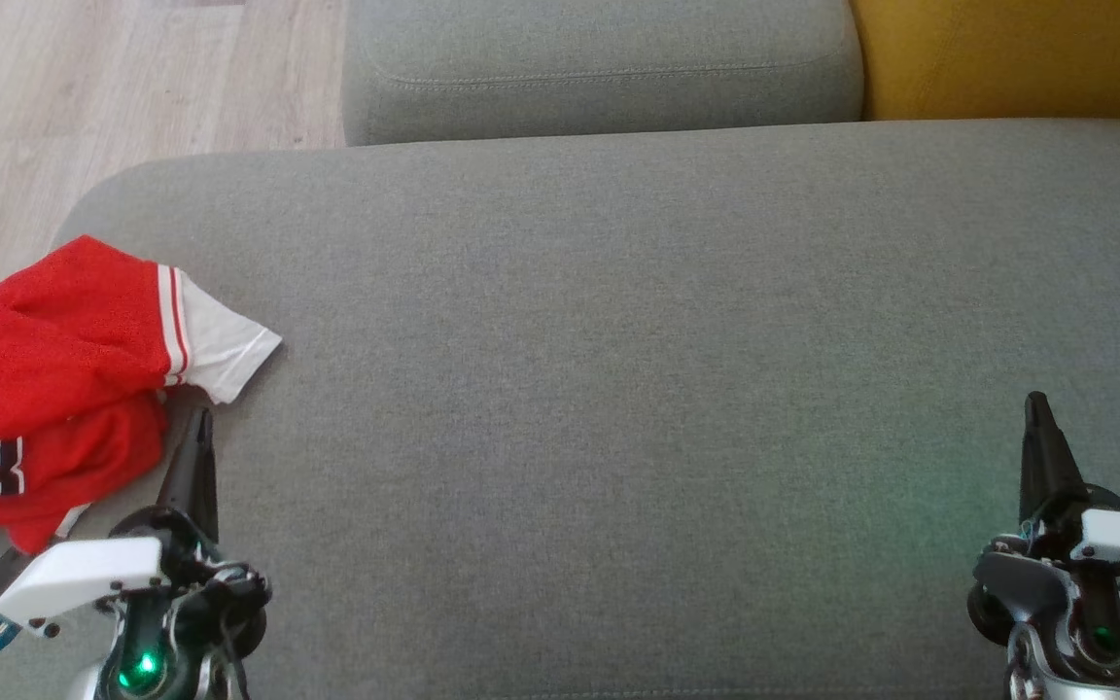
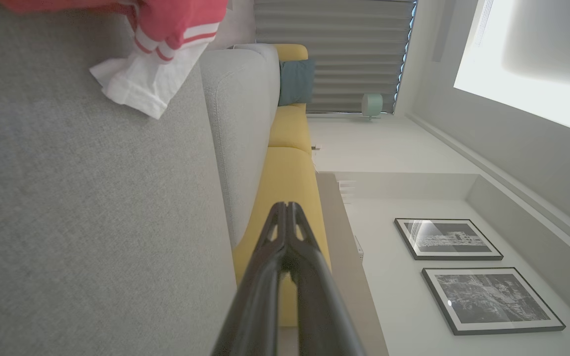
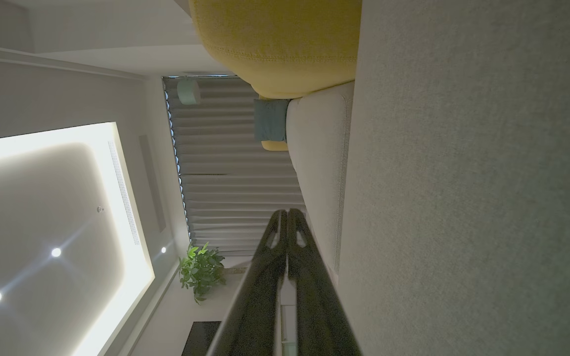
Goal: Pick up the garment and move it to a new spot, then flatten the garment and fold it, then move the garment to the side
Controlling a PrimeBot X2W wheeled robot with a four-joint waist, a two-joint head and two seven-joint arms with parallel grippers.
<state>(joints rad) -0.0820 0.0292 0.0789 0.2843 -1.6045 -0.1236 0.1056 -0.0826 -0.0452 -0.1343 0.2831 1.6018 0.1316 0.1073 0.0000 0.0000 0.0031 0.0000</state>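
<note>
1. Spotted the crumpled red-and-white mesh sports jersey [image 1: 45, 369] heaped at the far left end of the broad grey fabric sofa seat [image 1: 618, 340], cut off by the head view's left edge.
2. Caught the left end effector [image 1: 198, 420] just beside that heap, long dark fingers pressed together and pinching nothing, tip right below the white sleeve [image 1: 225, 345]. Could not tell whether touching cloth or only near it.
3. Found the right end effector [image 1: 1036, 403] well apart from the jersey at the seat's right end, likewise pressed together and empty, over bare upholstery.
4. Judged the jersey light, soft and floppy. Expected sagging and trailing on a lift rather than any held shape. Feared nothing breakable, only a slick mesh slipping from a shallow pinch.
5. Picked the white sleeve as the likeliest hold: nearest the left tip, lying flat and free of the pile. Rated the striped band and hem a firmer bite than a single layer of mesh.
6. Noted the need to spread the left fingers before any pinch.
7. Reckoned the task barely begun, first pick not yet made, with plenty of open seat mid-sofa for a new spot.
</note>
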